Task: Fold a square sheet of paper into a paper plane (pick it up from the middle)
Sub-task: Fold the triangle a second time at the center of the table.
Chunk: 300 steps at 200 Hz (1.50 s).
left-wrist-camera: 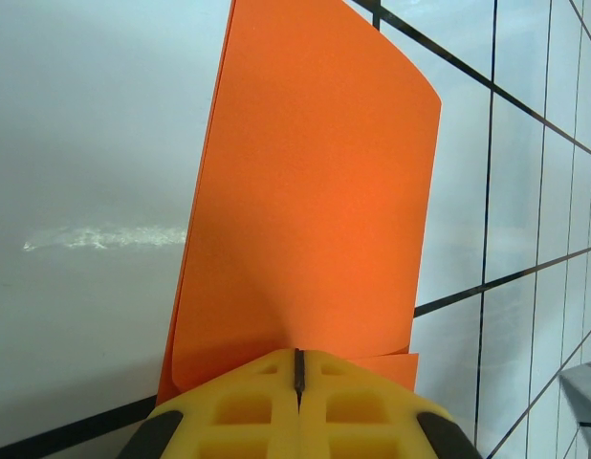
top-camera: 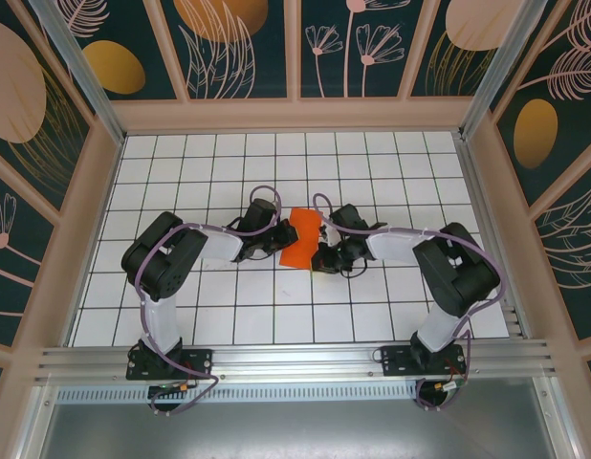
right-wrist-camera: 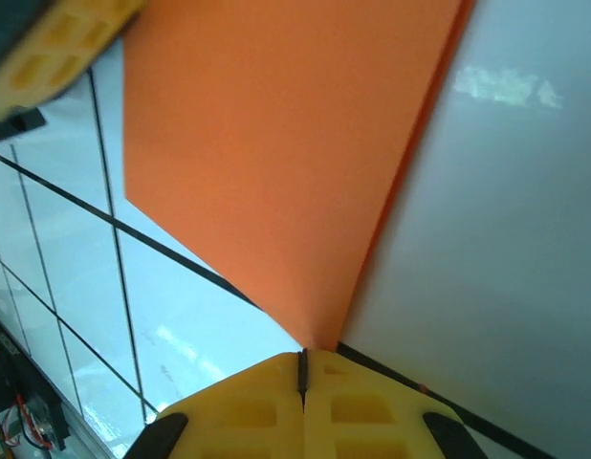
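Two pinches at mid-table (top-camera: 229,163): left gripper (top-camera: 274,251) (left-wrist-camera: 297,356) and right gripper (top-camera: 321,256) (right-wrist-camera: 301,356) pressed shut on opposite sides of the bowed, folded sheet (top-camera: 301,237) (left-wrist-camera: 315,191) (right-wrist-camera: 276,172). Could tear under uneven pull; could slip from the right's thin corner hold, skewing the crease.

Both arms bend inward; left tool (left-wrist-camera: 297,358) and right tool (right-wrist-camera: 302,360) clamped shut

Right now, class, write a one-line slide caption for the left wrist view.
Shut yellow left gripper pinching a folded bright orange paper sheet, white grid-tiled table behind.
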### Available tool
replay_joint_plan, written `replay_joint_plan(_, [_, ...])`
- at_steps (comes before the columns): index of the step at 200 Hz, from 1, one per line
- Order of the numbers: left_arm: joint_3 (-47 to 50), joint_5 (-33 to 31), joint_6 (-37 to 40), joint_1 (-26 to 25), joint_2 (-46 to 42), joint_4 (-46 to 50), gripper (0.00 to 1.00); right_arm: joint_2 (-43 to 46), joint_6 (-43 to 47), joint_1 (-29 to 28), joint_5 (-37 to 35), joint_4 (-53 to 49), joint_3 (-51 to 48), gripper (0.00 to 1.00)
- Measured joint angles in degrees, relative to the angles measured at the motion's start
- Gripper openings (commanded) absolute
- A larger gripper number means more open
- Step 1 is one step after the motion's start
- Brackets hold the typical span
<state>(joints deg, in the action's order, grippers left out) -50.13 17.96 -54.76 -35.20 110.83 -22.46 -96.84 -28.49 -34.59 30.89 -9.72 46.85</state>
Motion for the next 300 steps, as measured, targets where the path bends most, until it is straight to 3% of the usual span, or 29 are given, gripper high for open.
replay_joint_plan(68, [0.00,0.02,0.00,-0.02,0.00,-0.04,0.01,-4.13,-0.13,0.00,-0.92,0.98,8.17,0.05])
replay_joint_plan(133, [0.11,-0.02,-0.02,-0.02,-0.04,-0.09,0.01,-8.48,0.04,0.00,-0.90,1.66,7.91,0.05])
replay_joint_plan(178, [0.11,-0.24,-0.02,-0.07,-0.07,-0.07,0.01,-3.13,-0.17,0.04,-0.87,4.31,0.39,0.05])
replay_joint_plan(222, [-0.79,-0.13,0.07,-0.07,-0.09,1.27,0.08,1.81,0.04,0.11,-2.14,-1.42,-2.19,0.05])
replay_joint_plan(240, [-1.79,0.04,0.35,-0.07,-0.11,3.04,0.13,4.09,-0.15,0.83,-3.78,-2.51,-1.18,0.09])
replay_joint_plan(275, [-2.97,-0.09,0.70,-0.39,-2.03,7.08,0.24,7.61,-2.21,5.66,-6.23,1.66,0.87,0.33])
replay_joint_plan(300, [-2.69,-2.34,0.26,-0.50,-6.45,8.87,0.31,7.30,-2.49,9.53,-6.40,5.57,1.05,0.40])
